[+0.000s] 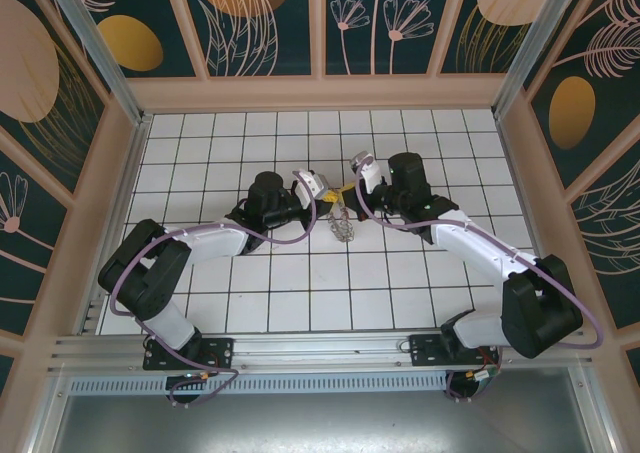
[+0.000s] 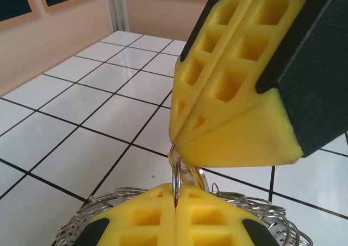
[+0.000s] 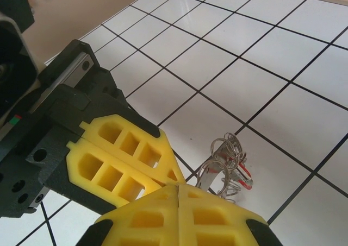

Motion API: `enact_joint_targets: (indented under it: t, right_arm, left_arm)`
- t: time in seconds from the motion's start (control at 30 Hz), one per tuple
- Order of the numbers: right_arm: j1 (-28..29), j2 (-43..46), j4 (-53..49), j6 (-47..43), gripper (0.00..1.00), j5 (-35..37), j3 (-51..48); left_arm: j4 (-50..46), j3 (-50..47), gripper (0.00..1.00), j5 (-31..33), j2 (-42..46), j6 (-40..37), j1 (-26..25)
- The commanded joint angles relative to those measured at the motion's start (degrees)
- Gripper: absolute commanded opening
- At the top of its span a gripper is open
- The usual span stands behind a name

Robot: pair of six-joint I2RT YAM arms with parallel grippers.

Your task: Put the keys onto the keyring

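White tiles [image 1: 200, 273] — keyring [image 1: 343, 225] dangles between closed fingers [image 2: 157, 221], stretched near-to-far.

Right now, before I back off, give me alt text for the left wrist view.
Two shut yellow grippers meet tip to tip over white tiles: the left gripper, at the bottom, pinches a small metal loop, and the right gripper, from upper right, touches its top. The keyring, fringed with wire loops, spreads around the left gripper.

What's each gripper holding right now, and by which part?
Both sets of jaws are shut on the keyring. The left gripper and the right gripper pinch the same small wire loop on its rim, from opposite ends.
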State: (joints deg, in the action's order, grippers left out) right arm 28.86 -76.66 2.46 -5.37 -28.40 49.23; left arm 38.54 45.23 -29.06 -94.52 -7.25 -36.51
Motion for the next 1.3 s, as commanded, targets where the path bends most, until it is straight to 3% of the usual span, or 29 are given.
enact_joint_targets:
  t: [0.0,0.53,0.8,1.27]
  right_arm:
    - [-2.49,0.9,0.56,2.03,0.0,1.25,-0.44]
    - [-1.08,1.52,2.95,2.04,0.0,-6.35,0.23]
    - [-2.2,-0.09,-0.71,2.13,0.0,-0.48,0.98]
    - [-6.08,-6.66,-6.44,4.8,0.0,-8.71,5.15]
  left_arm:
    - [-0.29,0.94,0.0,1.15,1.07,-0.12,0.22]
    - [0.38,0.73,0.0,0.42,0.91,0.14,0.15]
    - [1.47,0.06,0.0,0.35,1.53,-0.15,0.21]
    - [1.8,-0.34,0.0,-0.21,1.84,-0.92,0.21]
